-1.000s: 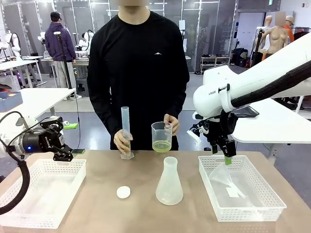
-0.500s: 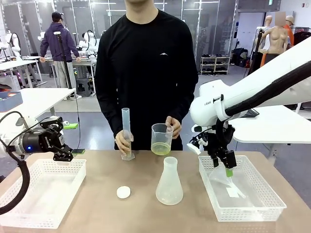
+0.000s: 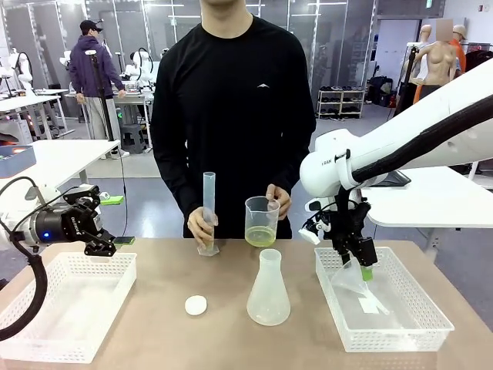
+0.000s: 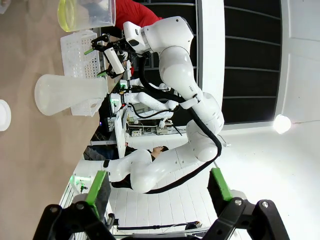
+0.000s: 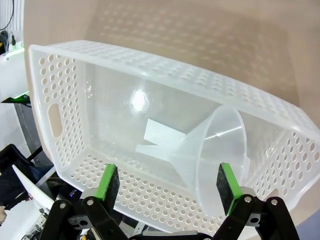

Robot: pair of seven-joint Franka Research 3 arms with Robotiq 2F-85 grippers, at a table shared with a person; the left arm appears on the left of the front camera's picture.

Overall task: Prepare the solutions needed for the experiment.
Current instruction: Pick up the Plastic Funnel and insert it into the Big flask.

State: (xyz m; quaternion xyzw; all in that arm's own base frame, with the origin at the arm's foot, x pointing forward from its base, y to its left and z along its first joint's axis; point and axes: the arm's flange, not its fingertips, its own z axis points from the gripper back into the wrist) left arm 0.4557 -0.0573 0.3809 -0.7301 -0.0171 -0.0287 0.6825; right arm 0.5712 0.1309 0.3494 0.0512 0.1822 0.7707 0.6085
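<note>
The solutions [image 3: 260, 235], a pale yellow-green liquid, lie at the bottom of the clear beaker [image 3: 259, 212] that the person's hand [image 3: 276, 199] holds in the centre of the front view, behind the conical flask [image 3: 269, 291]. At lower right the right gripper [image 3: 365, 266] is in the white basket [image 3: 397, 339], its jaws wide open on both sides of a clear funnel [image 5: 220, 145]. At the left edge the left gripper [image 3: 104, 248] is open too, near a second white basket [image 3: 46, 351].

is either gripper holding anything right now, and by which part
Nothing is held. The right gripper has its open jaws either side of the funnel at its wide mouth, in the basket, not closed on it. The left gripper is open and empty.
</note>
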